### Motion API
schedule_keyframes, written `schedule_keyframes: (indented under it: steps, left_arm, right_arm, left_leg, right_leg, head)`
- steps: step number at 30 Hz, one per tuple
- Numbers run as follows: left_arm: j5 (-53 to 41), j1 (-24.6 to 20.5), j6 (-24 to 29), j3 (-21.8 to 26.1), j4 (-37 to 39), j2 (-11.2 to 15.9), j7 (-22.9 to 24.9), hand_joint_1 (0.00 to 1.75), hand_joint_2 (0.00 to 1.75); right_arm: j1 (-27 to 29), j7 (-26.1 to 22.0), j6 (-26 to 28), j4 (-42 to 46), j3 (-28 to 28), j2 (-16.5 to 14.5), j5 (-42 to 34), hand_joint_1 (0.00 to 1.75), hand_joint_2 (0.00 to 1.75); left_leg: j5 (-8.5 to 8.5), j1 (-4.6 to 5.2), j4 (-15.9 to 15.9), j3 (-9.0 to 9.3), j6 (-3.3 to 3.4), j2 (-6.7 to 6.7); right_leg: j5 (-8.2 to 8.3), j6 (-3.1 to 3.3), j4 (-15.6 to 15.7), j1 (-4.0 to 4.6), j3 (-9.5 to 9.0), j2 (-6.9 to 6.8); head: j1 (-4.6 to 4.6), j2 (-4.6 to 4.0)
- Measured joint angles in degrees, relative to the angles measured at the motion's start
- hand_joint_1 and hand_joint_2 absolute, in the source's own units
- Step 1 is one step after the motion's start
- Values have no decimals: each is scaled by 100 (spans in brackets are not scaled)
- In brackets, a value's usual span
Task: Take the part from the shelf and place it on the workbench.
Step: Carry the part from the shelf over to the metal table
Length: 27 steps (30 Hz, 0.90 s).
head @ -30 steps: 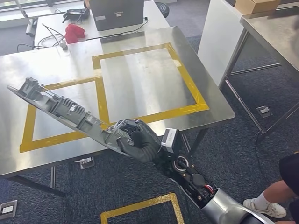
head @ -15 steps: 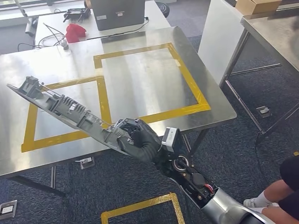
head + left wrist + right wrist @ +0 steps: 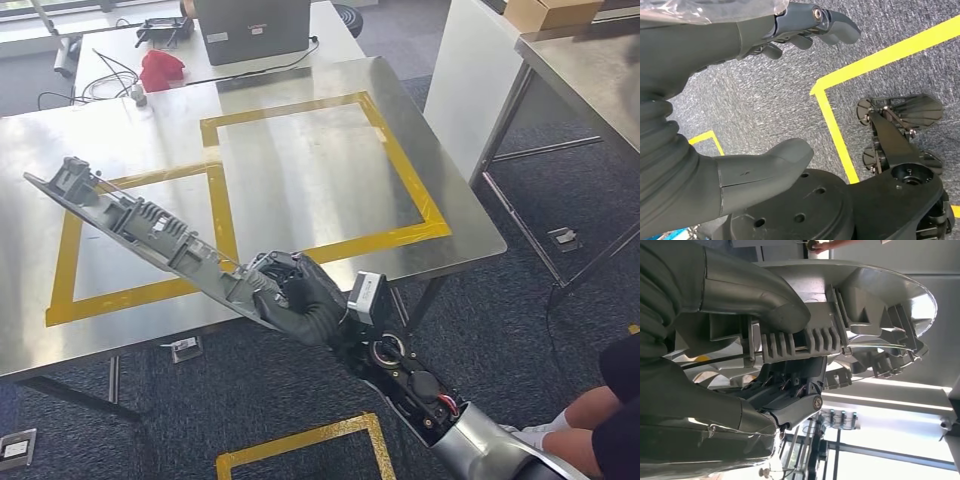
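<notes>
the right hand (image 3: 298,305) grips the rim of the round grey plastic part (image 3: 143,228), fingers wrapped around it. the part slants up and away to the left, held in the air over the near edge of the steel workbench (image 3: 317,180), above its yellow tape squares (image 3: 407,190). no writing on the part can be read. in the wrist view the left hand (image 3: 753,95) hangs over grey carpet, fingers apart and holding nothing.

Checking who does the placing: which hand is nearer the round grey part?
Right. The right hand grips the round grey part at its rim; the left hand hangs over the carpet.
</notes>
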State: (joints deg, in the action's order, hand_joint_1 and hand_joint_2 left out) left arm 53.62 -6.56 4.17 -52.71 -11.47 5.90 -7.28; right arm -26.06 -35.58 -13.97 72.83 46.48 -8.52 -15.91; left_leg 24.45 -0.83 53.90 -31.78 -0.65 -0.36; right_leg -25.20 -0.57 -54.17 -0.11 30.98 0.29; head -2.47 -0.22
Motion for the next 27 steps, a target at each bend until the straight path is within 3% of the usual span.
schedule_keyframes:
  steps: [4,8,18,27]
  left_arm:
    - [-1,-11,0,-1,0,0,0,0,175]
    - [3,-17,0,-3,0,0,0,0,175]
    - [99,-19,4,-90,0,10,-22,0,175]
    - [33,-95,4,-139,0,11,-24,0,175]
  right_arm:
    - [-5,26,82,0,-5,0,90,175,175]
    - [-144,233,501,-5,-2,-2,695,175,175]
    - [-1525,884,1647,-873,218,-423,2359,175,175]
    - [-1995,1322,2257,-1557,429,-617,3028,175,175]
  left_leg:
    - [0,0,0,0,0,0]
    - [0,0,0,-2,0,0]
    - [-6,-1,0,-5,-1,-2]
    - [-6,0,0,-9,-1,-8]
  right_leg:
    - [0,0,0,0,0,0]
    - [2,-2,-1,0,-1,0]
    - [12,-2,-2,1,2,-2]
    - [12,-3,0,1,1,-6]
  head:
    - [0,0]
    - [0,0]
    - [0,0]
    - [0,0]
